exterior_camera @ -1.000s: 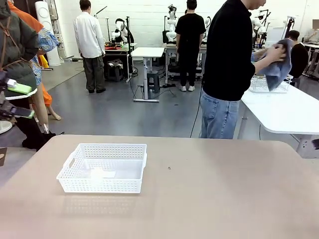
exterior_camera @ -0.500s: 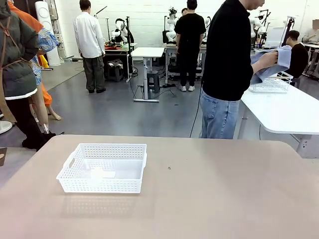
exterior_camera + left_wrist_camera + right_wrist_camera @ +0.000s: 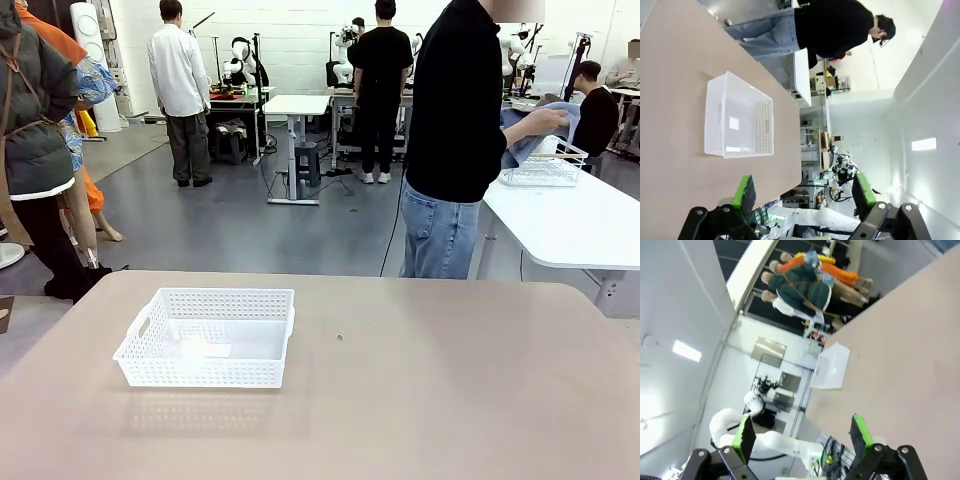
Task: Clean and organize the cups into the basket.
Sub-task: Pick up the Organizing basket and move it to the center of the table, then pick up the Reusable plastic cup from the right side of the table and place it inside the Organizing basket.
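Observation:
The white lattice basket (image 3: pixel 205 335) sits empty on the left half of the tan table (image 3: pixel 450 380); the left wrist view has the basket (image 3: pixel 737 120) ahead of and below the fingers. My left gripper (image 3: pixel 804 192) hangs open, high above the table, holding nothing. My right gripper (image 3: pixel 802 436) is also open and empty, over the table's edge. The cups are out of view. A person in a black shirt (image 3: pixel 455 100) stands at the far side, turned to a side table, with a blue cloth (image 3: pixel 535 130) in both hands.
A white wire-frame basket (image 3: pixel 540 170) stands on the white side table (image 3: pixel 570 220) at the right. In the right wrist view the white lattice basket stands near the tan table's edge. Other people stand farther back.
My left gripper, seen at the front view's left edge a second ago, has moved out of that view. The person still holds the blue cloth over the wire-frame basket.

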